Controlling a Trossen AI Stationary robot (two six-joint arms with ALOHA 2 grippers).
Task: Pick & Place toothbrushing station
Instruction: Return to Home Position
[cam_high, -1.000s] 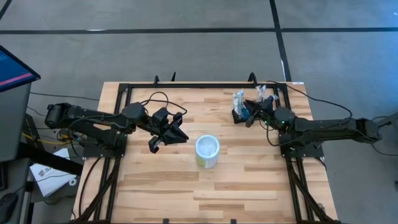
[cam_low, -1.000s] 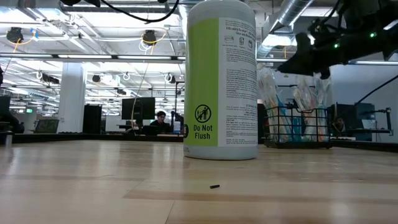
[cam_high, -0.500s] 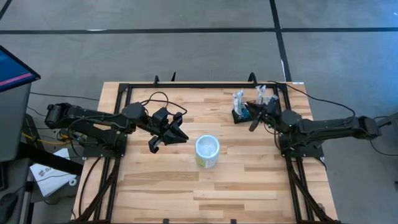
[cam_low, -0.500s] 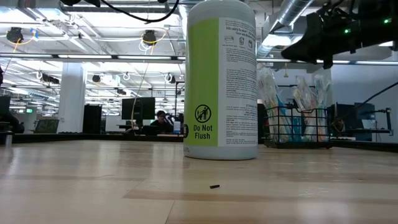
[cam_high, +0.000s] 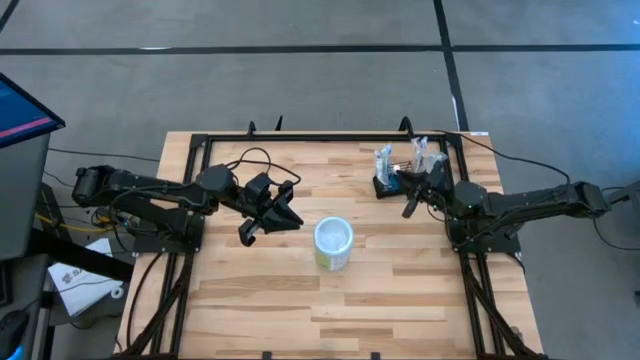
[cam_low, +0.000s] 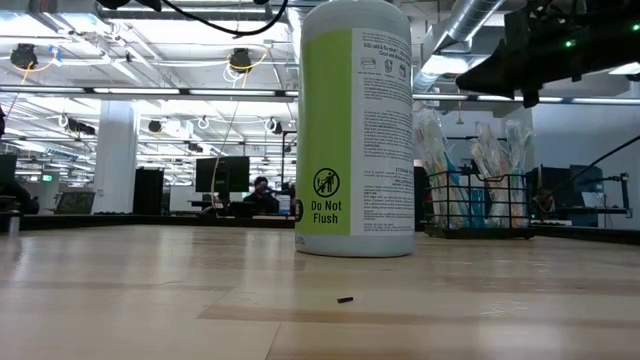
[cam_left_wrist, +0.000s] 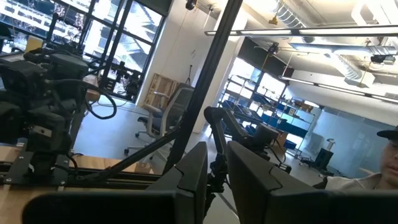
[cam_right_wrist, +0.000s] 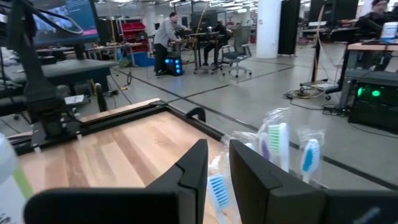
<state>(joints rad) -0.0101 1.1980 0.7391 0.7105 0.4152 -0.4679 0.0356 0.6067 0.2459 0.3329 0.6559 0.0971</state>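
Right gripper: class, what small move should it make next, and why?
Probably draw the right gripper back toward its own table edge, away from the basket. It holds nothing, the toothbrushes stand in the basket, and it hangs close beside them, so nothing seems left to place there. The left gripper waits left of the canister.

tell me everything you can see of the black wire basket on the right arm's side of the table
The wire basket is a small, low-walled rectangle of thin black wire, open enough to see through. It stands flat on the wooden table near the far edge on the right arm's side, farther back than the white-and-green canister. Several toothbrushes in clear wrappers stand upright in it, rising well above its rim. The right gripper hangs beside and above it, apparently clear of it.
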